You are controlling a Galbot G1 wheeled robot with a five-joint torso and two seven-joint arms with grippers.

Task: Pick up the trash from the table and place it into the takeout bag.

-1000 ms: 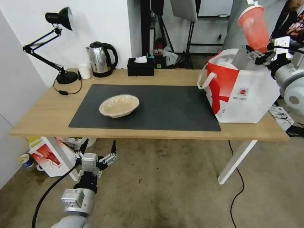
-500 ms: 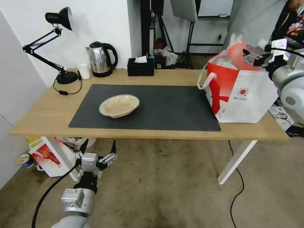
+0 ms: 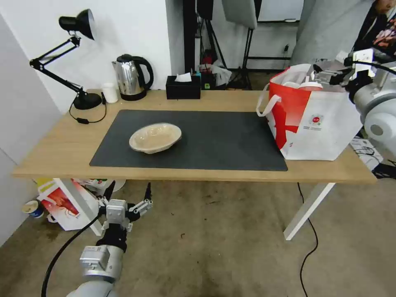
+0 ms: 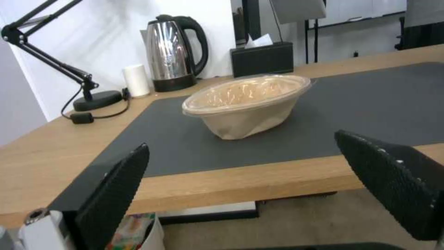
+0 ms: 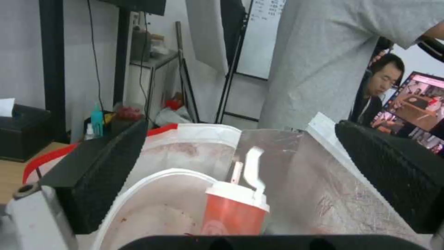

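Cup (image 5: 236,208) has just dropped from my right end effector (image 3: 328,76), now wide open over the takeout bag (image 3: 317,119), beside the bowl (image 5: 152,205) inside; dish (image 3: 155,137) left on worktop (image 3: 231,97), left end effector (image 3: 126,206) open & parked below.

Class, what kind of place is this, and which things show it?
Probably a studio or lab: black light stands rise behind the long light-wood table, a whiteboard hangs beyond, and cables trail across bare floor.

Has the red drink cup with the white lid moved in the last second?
Yes. The red drink cup dropped from above the white takeout bag into it, below the open right gripper.
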